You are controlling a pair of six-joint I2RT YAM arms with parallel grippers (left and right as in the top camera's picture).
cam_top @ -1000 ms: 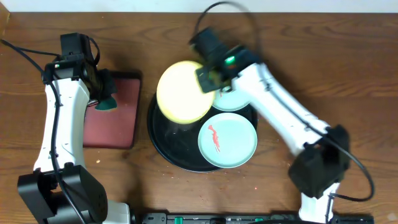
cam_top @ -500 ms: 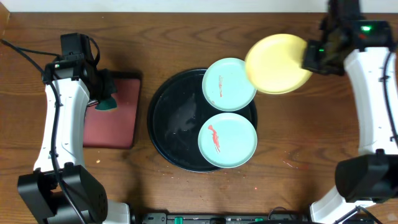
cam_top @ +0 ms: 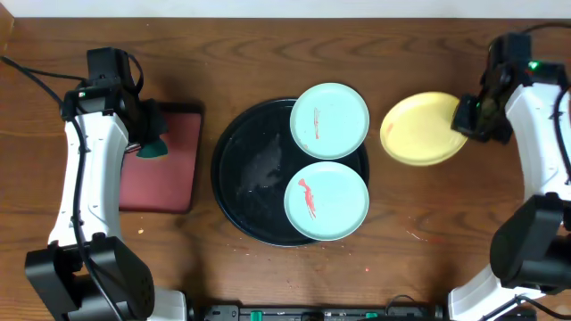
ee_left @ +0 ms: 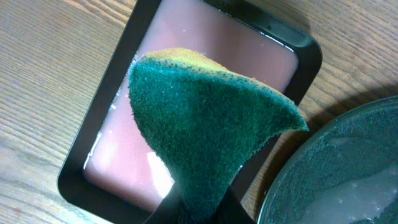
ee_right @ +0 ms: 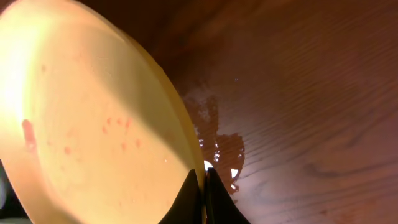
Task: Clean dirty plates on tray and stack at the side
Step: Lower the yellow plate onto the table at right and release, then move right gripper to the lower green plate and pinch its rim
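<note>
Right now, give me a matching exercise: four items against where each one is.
Things:
1. yellow plate
2. mint plates
3. sponge
4. red tray

Places:
A. in the left gripper
B. on the black tray
C. in the right gripper
D. left of the black tray, beneath the sponge

Pairs: 1-C, 2-B, 3-A, 4-D

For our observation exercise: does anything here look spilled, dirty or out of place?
Yes. A wet patch glistens on the table beside the yellow plate, which carries faint red specks. The upper blue plate, red-smeared, overhangs the rim of the tray.
</note>
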